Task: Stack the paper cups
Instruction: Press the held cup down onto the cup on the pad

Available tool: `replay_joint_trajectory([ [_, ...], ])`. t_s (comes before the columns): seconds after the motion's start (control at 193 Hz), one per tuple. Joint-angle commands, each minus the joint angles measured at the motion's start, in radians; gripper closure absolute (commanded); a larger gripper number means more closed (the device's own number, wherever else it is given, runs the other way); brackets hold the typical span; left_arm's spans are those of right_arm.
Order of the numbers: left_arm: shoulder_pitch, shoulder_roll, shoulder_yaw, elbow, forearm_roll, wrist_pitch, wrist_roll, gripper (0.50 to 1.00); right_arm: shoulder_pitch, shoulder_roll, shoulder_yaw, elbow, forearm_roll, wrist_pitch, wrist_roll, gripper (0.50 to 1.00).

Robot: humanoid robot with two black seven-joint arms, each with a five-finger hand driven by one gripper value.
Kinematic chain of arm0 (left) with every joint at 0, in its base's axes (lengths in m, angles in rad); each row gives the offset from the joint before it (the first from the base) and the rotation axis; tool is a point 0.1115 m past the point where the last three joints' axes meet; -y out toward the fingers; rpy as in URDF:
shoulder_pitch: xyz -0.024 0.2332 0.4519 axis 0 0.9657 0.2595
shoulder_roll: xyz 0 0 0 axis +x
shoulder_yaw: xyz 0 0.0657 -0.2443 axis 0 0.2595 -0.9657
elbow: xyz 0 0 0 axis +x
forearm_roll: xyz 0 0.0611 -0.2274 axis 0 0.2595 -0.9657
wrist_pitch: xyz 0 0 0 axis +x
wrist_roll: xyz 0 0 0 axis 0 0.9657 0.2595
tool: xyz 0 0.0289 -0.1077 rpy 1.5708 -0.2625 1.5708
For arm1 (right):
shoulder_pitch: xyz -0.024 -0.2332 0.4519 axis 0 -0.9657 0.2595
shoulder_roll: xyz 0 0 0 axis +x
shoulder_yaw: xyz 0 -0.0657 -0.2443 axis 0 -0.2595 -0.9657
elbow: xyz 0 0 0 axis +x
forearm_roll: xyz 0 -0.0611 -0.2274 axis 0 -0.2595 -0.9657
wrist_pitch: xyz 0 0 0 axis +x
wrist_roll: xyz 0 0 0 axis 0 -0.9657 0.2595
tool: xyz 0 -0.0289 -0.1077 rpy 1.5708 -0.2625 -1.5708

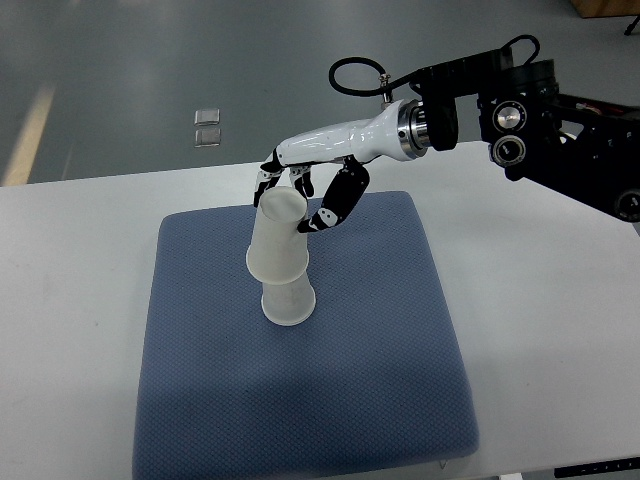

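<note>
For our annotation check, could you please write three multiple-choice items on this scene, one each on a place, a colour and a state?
1. Where does the lower upside-down white paper cup stand?
A. on the bare white table
B. on the blue fabric mat
C. on the grey floor

2. What colour is the square fabric mat?
A. blue
B. red
C. green

3. What state is the upper white paper cup in?
A. lying flat
B. held over the lower cup
C. crushed

Answers: 1 B, mat surrounds its rim; 2 A, blue weave; 3 B, the right hand grips it.
</note>
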Motion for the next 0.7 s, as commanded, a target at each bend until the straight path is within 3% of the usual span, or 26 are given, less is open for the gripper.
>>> replay_joint_trajectory([
  [0.0,0.000,0.000,0.000,0.000,0.000,0.000,0.000,0.500,-0.007,0.002,0.000,0.000,0.000,-0.003,-0.004,0.998],
  [0.514,0.000,0.000,0.000,0.000,0.000,0.000,0.000,0.500,-0.033,0.019,0.000,-0.001,-0.066,-0.008,-0.013,0.981],
  [0.696,0.000,0.000,0.000,0.000,0.000,0.000,0.000,0.500,-0.039,0.025,0.000,-0.001,-0.066,-0.022,-0.013,0.938],
])
